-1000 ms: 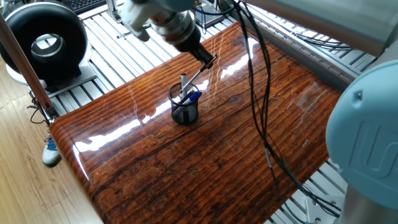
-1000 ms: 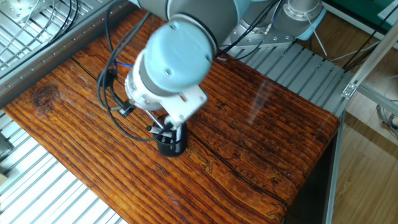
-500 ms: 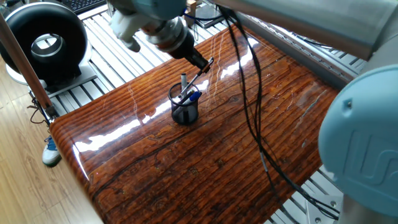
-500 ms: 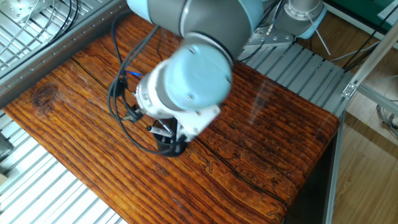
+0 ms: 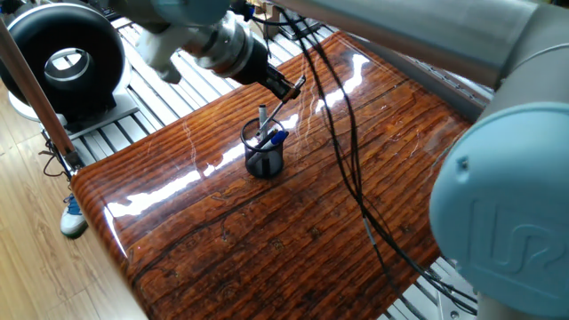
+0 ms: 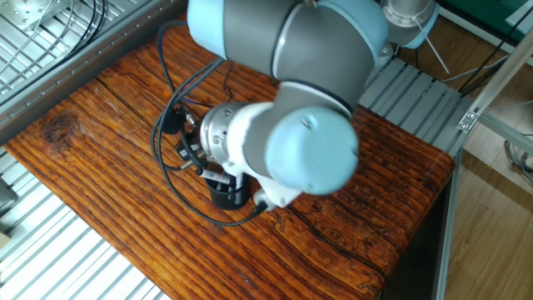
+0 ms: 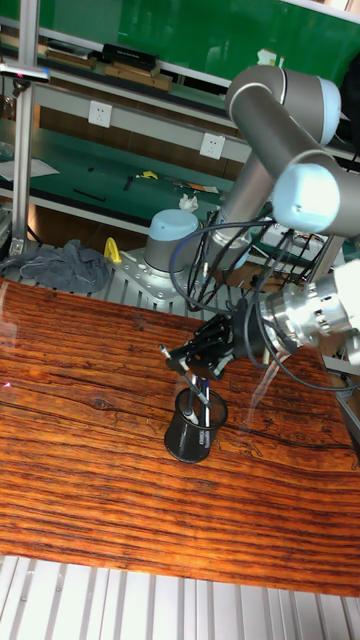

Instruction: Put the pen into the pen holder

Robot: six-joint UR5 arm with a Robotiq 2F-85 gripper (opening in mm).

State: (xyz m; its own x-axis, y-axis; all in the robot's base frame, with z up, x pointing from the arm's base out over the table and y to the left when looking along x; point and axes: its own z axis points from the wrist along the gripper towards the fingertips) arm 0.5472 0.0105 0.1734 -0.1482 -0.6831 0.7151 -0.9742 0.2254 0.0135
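A glossy wooden tabletop (image 5: 293, 222) with dark streaky grain rests on a ribbed metal frame (image 5: 160, 84). Beyond its far corner sits a round black fan (image 5: 67, 62), and a white shoe (image 5: 73, 218) lies on the pale wood floor below. In the tall fixed view, a grey cloth (image 7: 60, 268) lies heaped behind the tabletop, with white wall sockets (image 7: 100, 114) above it.

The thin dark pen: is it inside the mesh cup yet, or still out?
Partly in. The pen slants with its lower end inside the cup, while its top is at the fingers.
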